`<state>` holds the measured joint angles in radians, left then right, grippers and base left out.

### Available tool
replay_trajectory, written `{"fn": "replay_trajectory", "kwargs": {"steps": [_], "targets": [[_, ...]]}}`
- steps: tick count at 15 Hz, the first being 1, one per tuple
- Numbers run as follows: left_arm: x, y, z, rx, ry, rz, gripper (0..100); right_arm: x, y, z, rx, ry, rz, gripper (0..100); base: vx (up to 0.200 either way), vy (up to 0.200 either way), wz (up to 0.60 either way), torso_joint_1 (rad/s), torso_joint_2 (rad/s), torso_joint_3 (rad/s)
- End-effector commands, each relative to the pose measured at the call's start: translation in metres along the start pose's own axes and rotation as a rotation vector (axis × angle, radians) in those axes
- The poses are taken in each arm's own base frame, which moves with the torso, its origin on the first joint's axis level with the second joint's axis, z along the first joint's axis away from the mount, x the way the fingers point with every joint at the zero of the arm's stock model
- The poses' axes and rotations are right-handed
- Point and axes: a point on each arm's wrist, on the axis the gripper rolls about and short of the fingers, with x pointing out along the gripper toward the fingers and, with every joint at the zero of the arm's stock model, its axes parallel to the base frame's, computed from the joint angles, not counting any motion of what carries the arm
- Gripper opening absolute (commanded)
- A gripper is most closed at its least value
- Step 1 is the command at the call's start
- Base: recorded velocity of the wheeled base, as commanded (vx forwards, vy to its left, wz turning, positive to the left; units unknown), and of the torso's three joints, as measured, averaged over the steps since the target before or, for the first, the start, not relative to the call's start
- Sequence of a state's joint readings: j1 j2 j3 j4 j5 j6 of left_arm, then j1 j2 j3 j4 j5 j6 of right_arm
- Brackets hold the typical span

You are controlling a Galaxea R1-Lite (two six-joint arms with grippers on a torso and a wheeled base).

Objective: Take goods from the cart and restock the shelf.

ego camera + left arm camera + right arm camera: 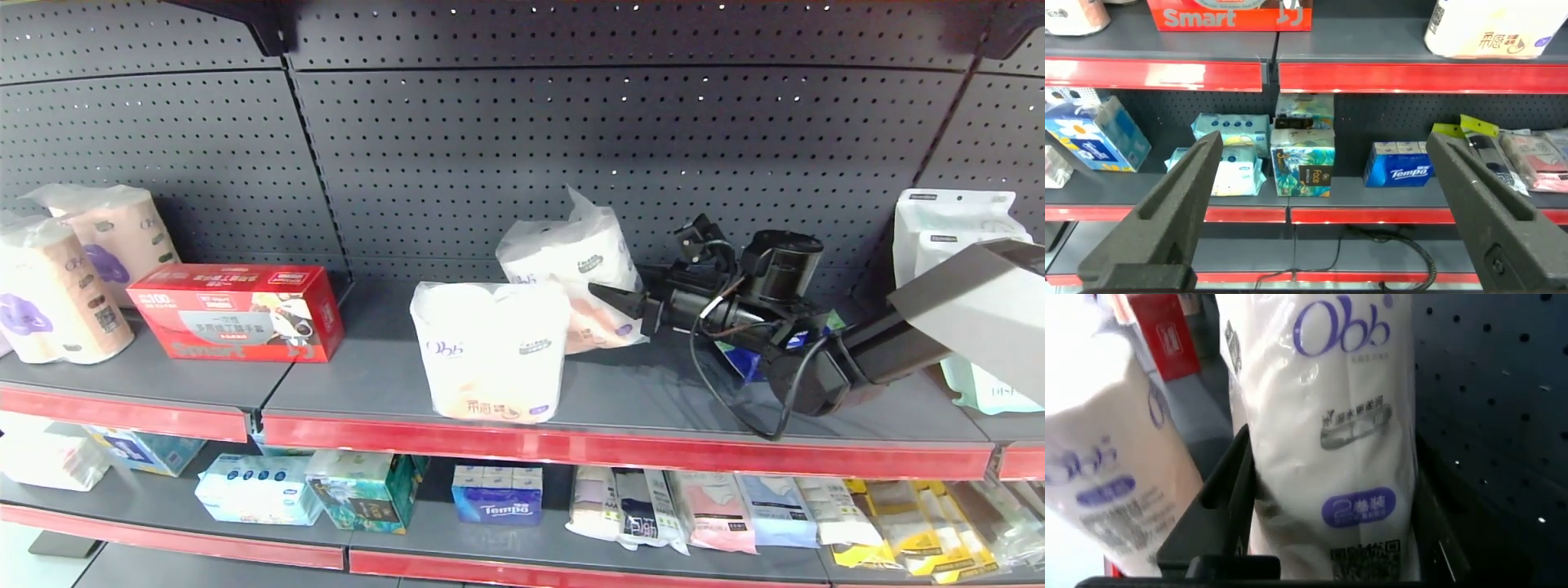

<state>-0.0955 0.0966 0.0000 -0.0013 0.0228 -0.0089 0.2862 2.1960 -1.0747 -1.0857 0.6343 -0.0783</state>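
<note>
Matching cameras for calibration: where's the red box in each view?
Head view: red box on the upper shelf, left of the front roll pack.
Left wrist view: red box on the shelf above the green tissue box.
Right wrist view: red box behind the front roll pack.
Shared landmark: front roll pack.

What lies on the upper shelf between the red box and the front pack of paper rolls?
Nothing; the head view shows bare shelf board between the red box and the front pack.

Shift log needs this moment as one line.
right gripper: holding white plastic-wrapped paper-roll pack on grey upper shelf | left gripper: open, facing lower shelf
</note>
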Motion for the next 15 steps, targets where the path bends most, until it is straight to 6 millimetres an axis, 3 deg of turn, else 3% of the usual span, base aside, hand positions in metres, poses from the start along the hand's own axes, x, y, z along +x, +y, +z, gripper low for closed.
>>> {"fn": "replay_trajectory", "kwargs": {"steps": [1,8,15], "targets": [[0.0,0.0,0.0,0.0,0.001,0.001,100,-0.006,-0.006,-0.007,-0.005,0.024,-0.001,0,0.0,0.0,0.0,0.0,0.0,0.0],[0.0,0.0,0.0,0.0,0.001,0.001,100,-0.011,-0.011,-0.009,-0.054,0.018,0.064,0,0.0,0.0,0.0,0.0,0.0,0.0],[0.0,0.0,0.0,0.0,0.001,0.001,100,0.01,0.003,-0.011,-0.041,0.003,0.142,0,0.0,0.0,0.0,0.0,0.0,0.0]]}}
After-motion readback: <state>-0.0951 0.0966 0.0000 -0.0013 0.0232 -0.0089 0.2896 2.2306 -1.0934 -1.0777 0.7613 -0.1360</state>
